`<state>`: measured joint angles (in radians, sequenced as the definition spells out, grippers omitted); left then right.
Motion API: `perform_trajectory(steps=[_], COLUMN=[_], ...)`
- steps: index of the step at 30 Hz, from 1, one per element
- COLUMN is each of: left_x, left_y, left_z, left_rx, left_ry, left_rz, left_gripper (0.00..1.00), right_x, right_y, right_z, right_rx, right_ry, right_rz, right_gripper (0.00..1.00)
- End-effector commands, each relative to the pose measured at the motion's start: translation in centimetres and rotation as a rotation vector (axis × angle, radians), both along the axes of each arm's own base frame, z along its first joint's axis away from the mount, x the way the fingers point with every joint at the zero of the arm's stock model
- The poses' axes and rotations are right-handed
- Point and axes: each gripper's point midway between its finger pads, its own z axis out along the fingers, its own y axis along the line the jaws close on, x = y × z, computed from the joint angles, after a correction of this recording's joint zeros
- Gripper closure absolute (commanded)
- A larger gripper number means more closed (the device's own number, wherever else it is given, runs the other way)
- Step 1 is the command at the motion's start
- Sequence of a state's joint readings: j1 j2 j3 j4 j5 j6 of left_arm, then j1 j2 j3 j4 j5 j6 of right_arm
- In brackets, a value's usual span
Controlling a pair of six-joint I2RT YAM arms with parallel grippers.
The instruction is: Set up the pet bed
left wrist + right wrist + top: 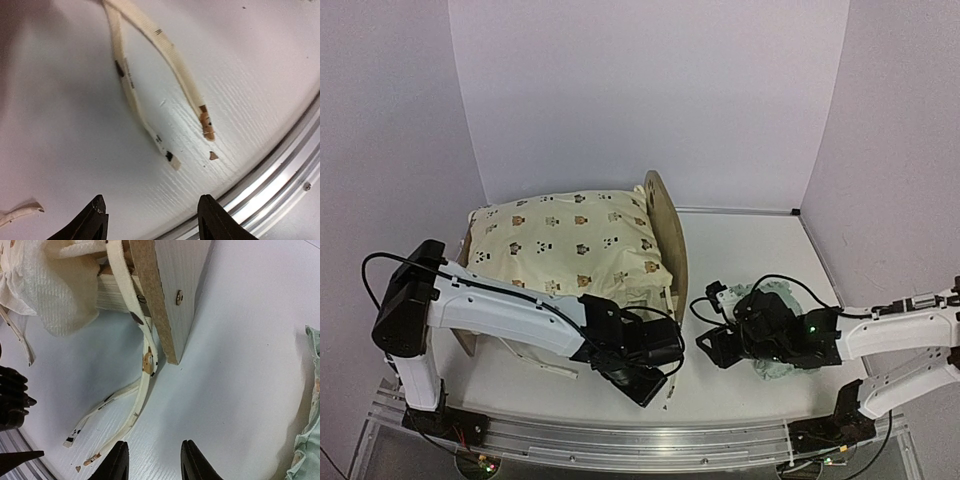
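While the left gripper (151, 204) hovered over the white table (60, 125), its two dark fingers (94, 222) stood apart at the bottom of the left wrist view, with nothing between them. Two cream ties (187, 87) lay flat on the table above the fingers, running down from the top centre of the frame. An aluminium rail (282, 165) crossed the lower right corner. The right gripper (154, 447) likewise had its fingers parted and empty at the bottom centre of the right wrist view. The same two ties curled on the table just above them, beside a corner of the pet bed (667, 225). In the overhead view the bed stood centre left, with the bear-print cushion (565, 240) lying in it. A mint green pillow (798, 300) lay lower right, partly hidden by the right gripper.
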<state>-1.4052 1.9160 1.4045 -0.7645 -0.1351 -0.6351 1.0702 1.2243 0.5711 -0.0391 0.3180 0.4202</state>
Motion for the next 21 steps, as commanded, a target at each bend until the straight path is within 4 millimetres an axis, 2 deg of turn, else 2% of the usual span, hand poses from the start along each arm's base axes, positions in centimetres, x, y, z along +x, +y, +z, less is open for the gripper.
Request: perform_trajectory(steps=[1, 13, 17, 21], left_x=[1.0, 1.5, 1.5, 1.2], left_y=[1.5, 1.3, 1.0, 0.1], left_z=[-1.5, -3.8, -3.6, -2.7], left_rx=[0.057, 0.083, 0.061, 0.019], left_ry=[-0.045, -0.043, -0.037, -0.017], left_rz=[0.081, 0.089, 0.084, 0.078], left_gripper=[0.39, 0.42, 0.43, 0.43], right_x=[0.4, 0.7, 0.7, 0.7], right_y=[1.3, 1.4, 1.4, 1.5], right_z=[1.2, 1.0, 0.8, 0.6], right_rx=[0.044, 0.027, 0.024, 0.021], right_ry=[-0.013, -0.017, -0.012, -0.009], right_rz=[0.007, -0.002, -0.002, -0.002], right_gripper=[0.62, 0.62, 0.62, 0.62])
